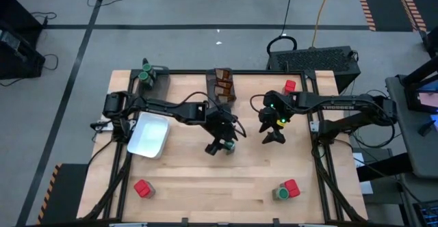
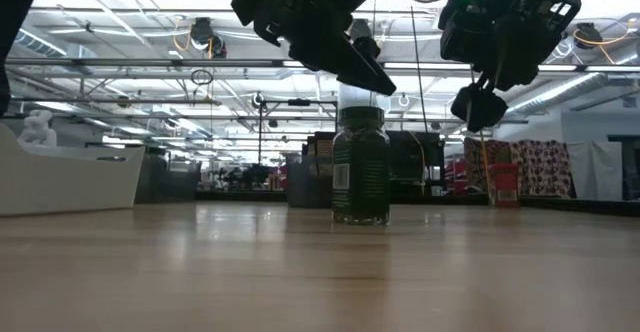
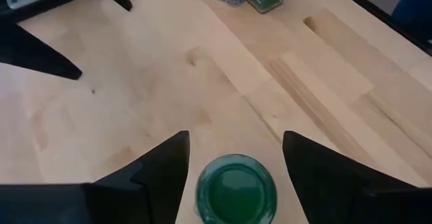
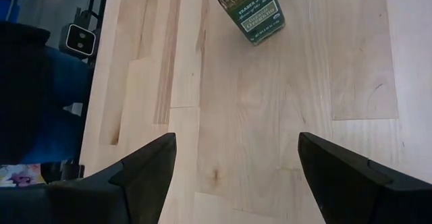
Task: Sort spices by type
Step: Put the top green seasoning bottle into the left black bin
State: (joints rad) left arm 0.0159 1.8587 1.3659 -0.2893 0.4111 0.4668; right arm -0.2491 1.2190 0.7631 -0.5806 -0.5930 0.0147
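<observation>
Right now the left gripper hangs over the middle of the table, with a green-lidded jar standing upright between its spread fingers. The fingers sit on both sides of the lid and do not look like they touch it, so the jar is not pinched. In the low view the jar stands flat on the wood on its own, with the dark fingers just above its top. I think the claw is lined up this way so it can close on the round lid and lift the jar straight up. The right gripper waits close by, a bit toward the right side, and its fingers are spread wide with nothing between them. It stays out of the way so the two arms do not bump. Other spices are still spread around: a red block near the front left, a red block and green jar together near the front right, and another red block at the back right. More green jars sit in a dark bin at the back left corner, so that looks like the place for this jar. Brown packets sit in the back middle bin. A white tray lies to the left.
</observation>
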